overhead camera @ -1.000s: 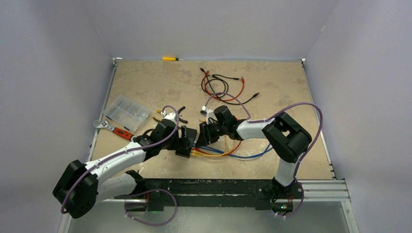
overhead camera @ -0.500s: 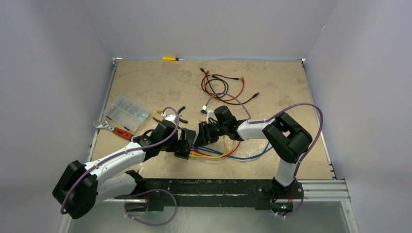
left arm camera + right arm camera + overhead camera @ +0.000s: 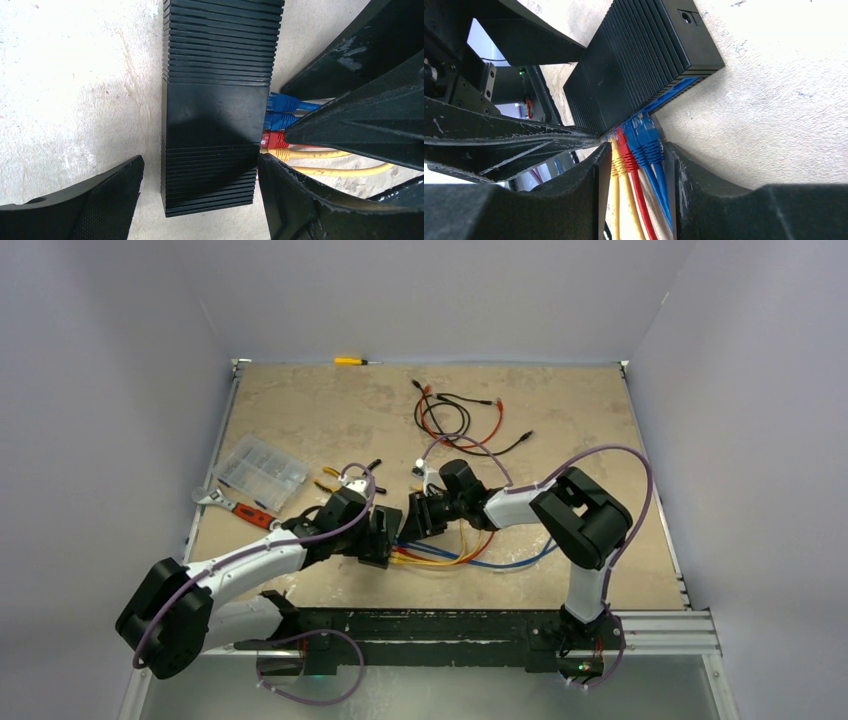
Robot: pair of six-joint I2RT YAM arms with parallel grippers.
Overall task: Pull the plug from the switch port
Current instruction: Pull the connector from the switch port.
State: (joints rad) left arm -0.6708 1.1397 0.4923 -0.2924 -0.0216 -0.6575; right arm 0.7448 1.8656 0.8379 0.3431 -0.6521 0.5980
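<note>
Black ribbed switch (image 3: 215,115), coloured plugs (image 3: 273,139)

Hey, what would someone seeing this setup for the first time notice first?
Both arms meet over the black switch, with the left gripper straddling it. Bright blue, red and yellow plugs sit in a row in its ports, flanked by the fingers of the right gripper.

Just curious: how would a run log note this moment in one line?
left jaws: open, straddling switch | right jaws: open, flanking plugs | plugs: seated in switch
</note>
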